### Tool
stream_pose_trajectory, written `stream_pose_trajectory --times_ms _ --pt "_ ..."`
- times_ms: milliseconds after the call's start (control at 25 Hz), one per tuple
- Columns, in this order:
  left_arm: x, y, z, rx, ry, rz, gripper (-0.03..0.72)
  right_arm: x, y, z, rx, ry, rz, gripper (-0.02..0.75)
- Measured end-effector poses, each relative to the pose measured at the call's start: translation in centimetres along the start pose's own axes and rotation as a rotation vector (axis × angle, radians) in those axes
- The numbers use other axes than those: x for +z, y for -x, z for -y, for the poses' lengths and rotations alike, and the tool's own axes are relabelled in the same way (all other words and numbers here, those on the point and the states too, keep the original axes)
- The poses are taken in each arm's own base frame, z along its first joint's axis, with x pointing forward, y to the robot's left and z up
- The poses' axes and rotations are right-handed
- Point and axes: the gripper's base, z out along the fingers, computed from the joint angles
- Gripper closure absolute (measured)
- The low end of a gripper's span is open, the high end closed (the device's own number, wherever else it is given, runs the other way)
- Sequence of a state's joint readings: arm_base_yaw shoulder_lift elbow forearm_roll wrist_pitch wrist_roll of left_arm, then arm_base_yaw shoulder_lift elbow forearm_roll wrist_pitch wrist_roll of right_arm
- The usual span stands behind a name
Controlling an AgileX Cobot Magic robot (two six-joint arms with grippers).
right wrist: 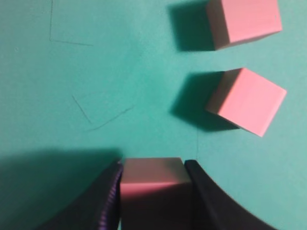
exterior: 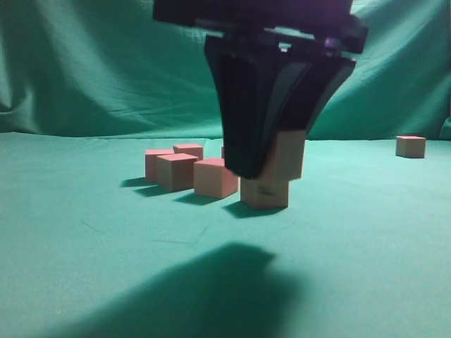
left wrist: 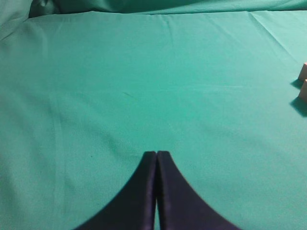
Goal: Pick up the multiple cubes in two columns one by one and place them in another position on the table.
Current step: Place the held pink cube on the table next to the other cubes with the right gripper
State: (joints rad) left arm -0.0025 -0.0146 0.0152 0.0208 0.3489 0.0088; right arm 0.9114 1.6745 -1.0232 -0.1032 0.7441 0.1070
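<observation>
Gripping one cube (right wrist: 152, 184) between its jaws, the right end effector (right wrist: 152, 191) hung just above another cube (exterior: 264, 193) by the cluster on the tabletop (exterior: 84, 232). Carrying appeared underway; next would likely come a clear set-down spot. Left end effector (left wrist: 157, 155) sat closed, idle.

1. The right gripper (exterior: 271, 165) is pointing straight down from above, its black fingers (right wrist: 103, 201) tapering toward the tips.
2. Its jaws are clamping a cube (right wrist: 152, 184) between them.
3. The left gripper (left wrist: 157, 155) is hanging well above the surface (left wrist: 144, 86), its fingertips pressing together.
</observation>
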Motion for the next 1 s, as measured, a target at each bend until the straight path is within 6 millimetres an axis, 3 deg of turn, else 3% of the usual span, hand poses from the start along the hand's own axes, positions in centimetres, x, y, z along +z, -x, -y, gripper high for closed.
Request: stream_pose_trajectory --times_ms 400,1000 --pt "0.0 0.0 0.0 0.0 0.0 0.0 0.688 2.1 0.3 -0.2 -0.029 0.004 -0.012 0.454" --pt "0.0 0.0 0.0 0.0 0.0 0.0 0.688 3.5 0.6 0.5 -0.007 0.0 -0.006 0.454"
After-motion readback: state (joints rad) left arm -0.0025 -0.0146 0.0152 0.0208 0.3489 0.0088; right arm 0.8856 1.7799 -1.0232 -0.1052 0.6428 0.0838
